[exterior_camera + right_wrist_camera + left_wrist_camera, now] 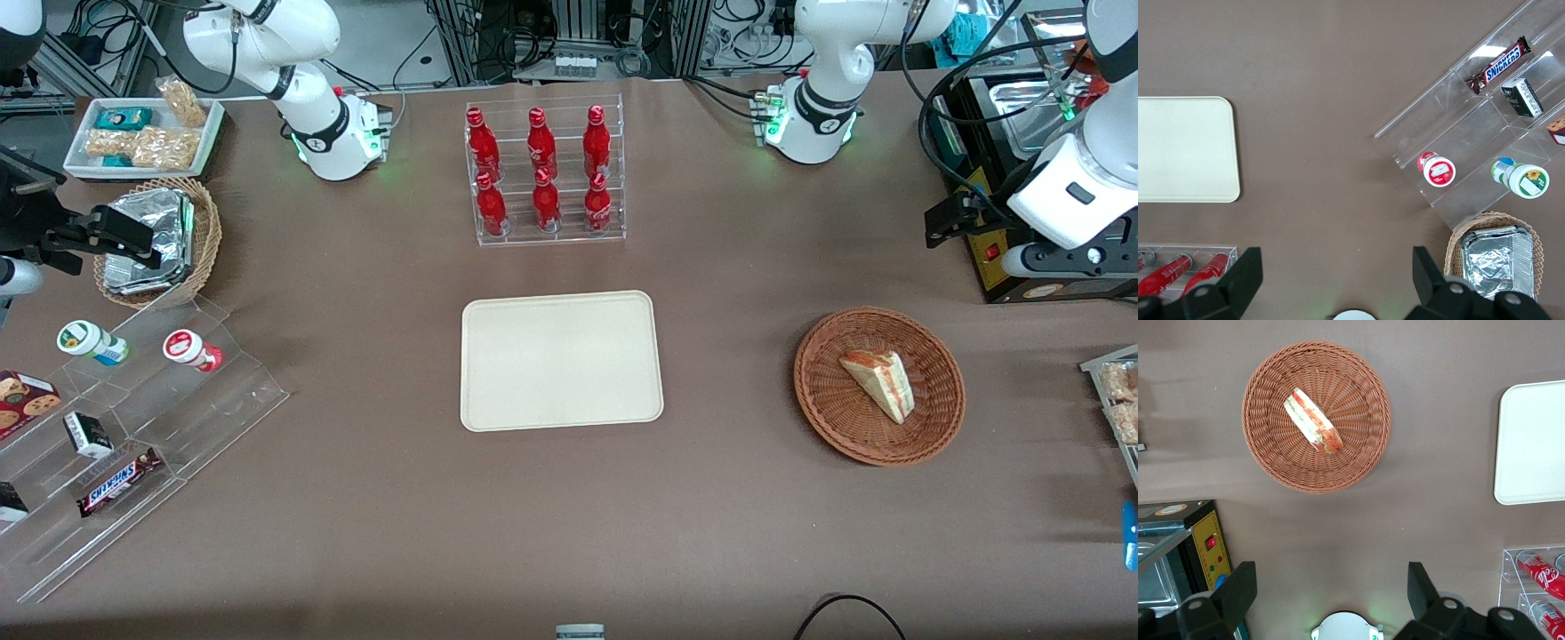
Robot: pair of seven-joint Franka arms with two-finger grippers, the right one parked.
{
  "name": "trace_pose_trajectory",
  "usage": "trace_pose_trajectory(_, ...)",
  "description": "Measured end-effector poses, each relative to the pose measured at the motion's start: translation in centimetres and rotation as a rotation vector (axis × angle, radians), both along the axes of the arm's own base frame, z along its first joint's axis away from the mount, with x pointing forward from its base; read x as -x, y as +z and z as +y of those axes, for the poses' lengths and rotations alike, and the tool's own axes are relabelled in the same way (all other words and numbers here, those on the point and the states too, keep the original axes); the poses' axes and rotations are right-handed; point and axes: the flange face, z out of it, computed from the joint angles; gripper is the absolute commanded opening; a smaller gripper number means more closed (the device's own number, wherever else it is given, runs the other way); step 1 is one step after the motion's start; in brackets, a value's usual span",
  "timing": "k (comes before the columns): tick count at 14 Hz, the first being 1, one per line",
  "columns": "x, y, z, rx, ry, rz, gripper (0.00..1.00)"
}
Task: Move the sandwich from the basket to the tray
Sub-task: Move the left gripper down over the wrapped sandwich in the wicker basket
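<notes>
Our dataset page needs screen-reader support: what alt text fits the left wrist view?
A wrapped sandwich lies in a round wicker basket on a brown table, with the open gripper hanging well above them. A cream tray's edge and red bottles also show.

Round reddish-brown wicker basket [1317,417] sits on brown table covering [1418,493]. In it, one triangular clear-wrapped sandwich [1313,421] of white bread with red, orange and green filling, lying across the basket's middle.

Flat cream-beige rectangular tray [1531,443] with rounded corners lies well apart from the basket, only part in frame.

Left arm's gripper [1331,590]: two dark fingers [1238,593] spread wide, holding nothing, well clear of the basket.

Yellow-faced box [1210,550] with a red light beside one finger. Red bottles [1541,573] in a clear rack near the tray.
</notes>
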Motion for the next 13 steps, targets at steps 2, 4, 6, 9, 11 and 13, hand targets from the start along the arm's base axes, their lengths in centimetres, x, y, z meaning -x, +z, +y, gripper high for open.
trace_pose_trajectory(2, 0.0, -0.4, 0.0, -0.001, 0.000, 0.012, 1.00)
trace_pose_trajectory(4, -0.2, -2.2, 0.0, -0.011, -0.001, 0.042, 1.00)
trace_pose_trajectory(6, -1.3, -6.1, 0.1, -0.016, -0.001, 0.046, 1.00)
trace_pose_trajectory(9, -2.9, -14.1, 2.1, -0.016, 0.031, 0.040, 1.00)
trace_pose_trajectory(11, -3.1, -19.4, 3.7, -0.012, 0.055, 0.007, 1.00)
trace_pose_trajectory(13, -2.8, -23.8, 5.0, -0.008, 0.080, -0.050, 1.00)
